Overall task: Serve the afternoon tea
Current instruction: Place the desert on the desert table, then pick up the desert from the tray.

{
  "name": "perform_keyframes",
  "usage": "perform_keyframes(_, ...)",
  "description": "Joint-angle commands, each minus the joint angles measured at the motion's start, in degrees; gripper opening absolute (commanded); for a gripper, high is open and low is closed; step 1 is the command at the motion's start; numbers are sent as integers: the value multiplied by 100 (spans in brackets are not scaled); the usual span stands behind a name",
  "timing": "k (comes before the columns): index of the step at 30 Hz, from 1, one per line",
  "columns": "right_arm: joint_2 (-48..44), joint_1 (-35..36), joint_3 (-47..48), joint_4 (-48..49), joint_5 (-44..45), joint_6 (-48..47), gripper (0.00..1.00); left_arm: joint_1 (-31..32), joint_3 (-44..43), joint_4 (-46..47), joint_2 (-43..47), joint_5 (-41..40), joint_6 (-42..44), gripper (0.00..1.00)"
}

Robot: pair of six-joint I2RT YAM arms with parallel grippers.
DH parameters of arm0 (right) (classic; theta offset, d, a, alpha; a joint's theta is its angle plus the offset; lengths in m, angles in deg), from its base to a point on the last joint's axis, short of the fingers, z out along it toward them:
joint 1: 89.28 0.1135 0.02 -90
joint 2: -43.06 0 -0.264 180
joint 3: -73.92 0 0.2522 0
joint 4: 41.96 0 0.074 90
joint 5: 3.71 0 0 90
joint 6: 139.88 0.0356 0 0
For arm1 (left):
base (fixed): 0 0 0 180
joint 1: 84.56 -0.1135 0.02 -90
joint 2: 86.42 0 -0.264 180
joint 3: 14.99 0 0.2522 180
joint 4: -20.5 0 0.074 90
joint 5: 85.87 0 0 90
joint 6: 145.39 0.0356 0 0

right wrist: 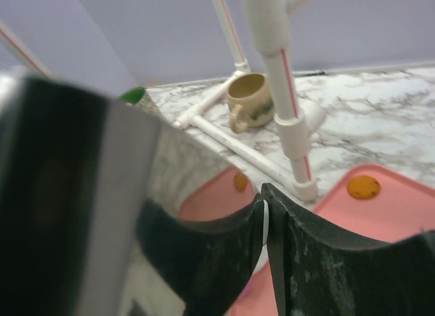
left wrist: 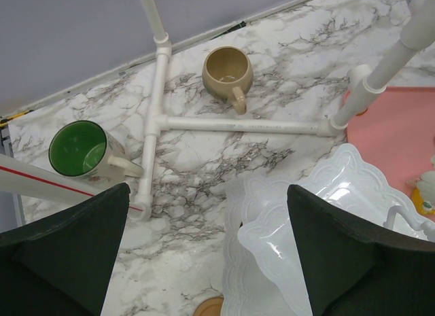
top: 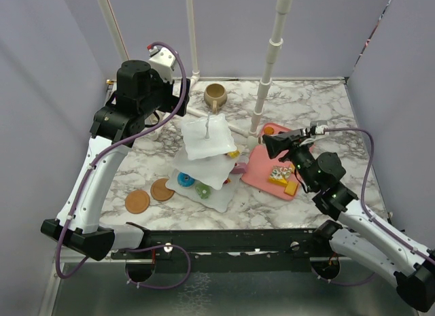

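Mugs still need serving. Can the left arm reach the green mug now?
Likely yes: its open fingers hang above the green mug, nothing between; a white pipe beside the handle may crowd them.

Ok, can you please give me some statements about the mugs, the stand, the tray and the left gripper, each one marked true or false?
1. The tan mug stands upright on the marble table, behind the three-tier stand. True.
2. The green-lined mug lies on its side on the pink tray. False: it stands upright on the table, apart from the tray.
3. The left gripper is open, with nothing between its fingers. True.
4. The stand's top plate carries donuts. False: it looks bare; the blue donut sits on a lower plate.
5. The pink tray lies to the left of the stand. False: in the top view it lies to the right.
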Motion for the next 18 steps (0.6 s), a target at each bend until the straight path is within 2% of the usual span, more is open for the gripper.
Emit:
perform_keyframes(1, -388, 34, -169, -1345, 969, 203, 63, -36, -191, -72, -19, 187, 29, 99)
perform_keyframes(10, -806, 34, -240, -2926, 1321, 650, 63, -36, -191, -76, -47, 267, -6, 99)
perform_keyframes(18, -866, 38, -328, -3347, 1887, 1020, 63, -36, -220, -119, -38, 290, -17, 99)
